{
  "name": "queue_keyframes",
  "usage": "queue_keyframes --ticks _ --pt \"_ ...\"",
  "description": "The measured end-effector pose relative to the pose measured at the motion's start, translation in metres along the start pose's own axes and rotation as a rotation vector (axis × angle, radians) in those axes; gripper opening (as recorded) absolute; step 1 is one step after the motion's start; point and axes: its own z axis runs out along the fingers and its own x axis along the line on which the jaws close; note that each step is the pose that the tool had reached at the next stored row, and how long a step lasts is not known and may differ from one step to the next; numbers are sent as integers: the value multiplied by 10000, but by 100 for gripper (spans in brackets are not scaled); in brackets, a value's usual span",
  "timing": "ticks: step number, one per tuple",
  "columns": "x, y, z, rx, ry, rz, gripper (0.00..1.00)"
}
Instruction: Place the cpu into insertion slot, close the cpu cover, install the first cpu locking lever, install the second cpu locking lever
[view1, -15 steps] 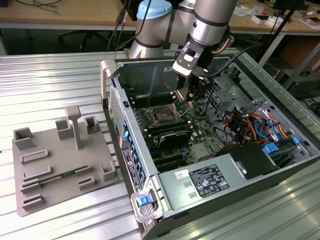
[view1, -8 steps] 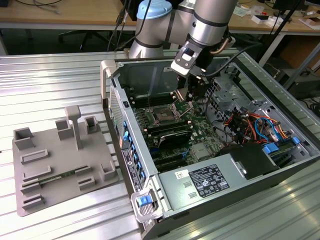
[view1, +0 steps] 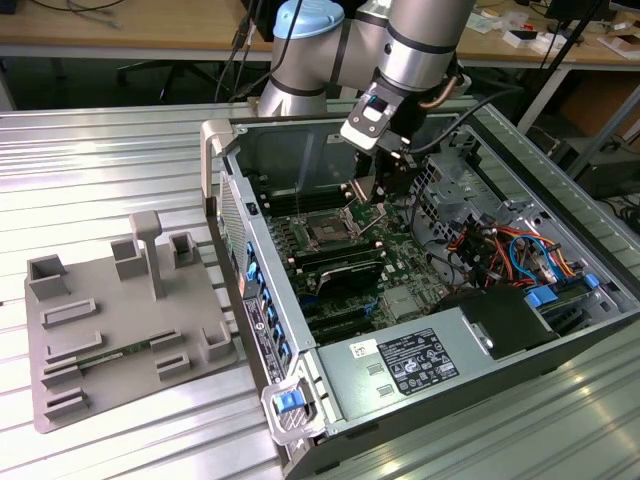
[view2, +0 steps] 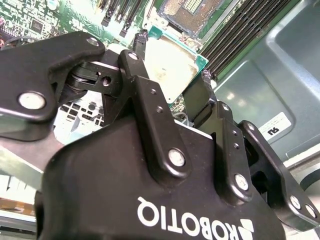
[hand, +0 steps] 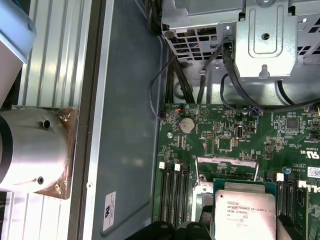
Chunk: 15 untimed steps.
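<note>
Gripper (view2: 173, 56) pinching the cpu (view2: 169, 69).
Second wrist view shows the pinch; exterior view's centre shows the insertion slot (view1: 328, 232), seemingly beneath it.

A ribbed metal table (view1: 110, 150) fronts wooden desks (view1: 120, 25), with perhaps a chair base (view1: 150, 72) beneath.

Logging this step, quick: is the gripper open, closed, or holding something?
Gripper: shut on the cpu, fingers clamped on its opposite edges.

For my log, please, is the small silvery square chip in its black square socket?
Out: the gripper holds the chip clear of the bare socket.
</note>
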Motion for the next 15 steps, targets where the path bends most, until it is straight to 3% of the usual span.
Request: queue_keyframes --ticks 15 --pt "4 -124 56 1 -1 -4 55"
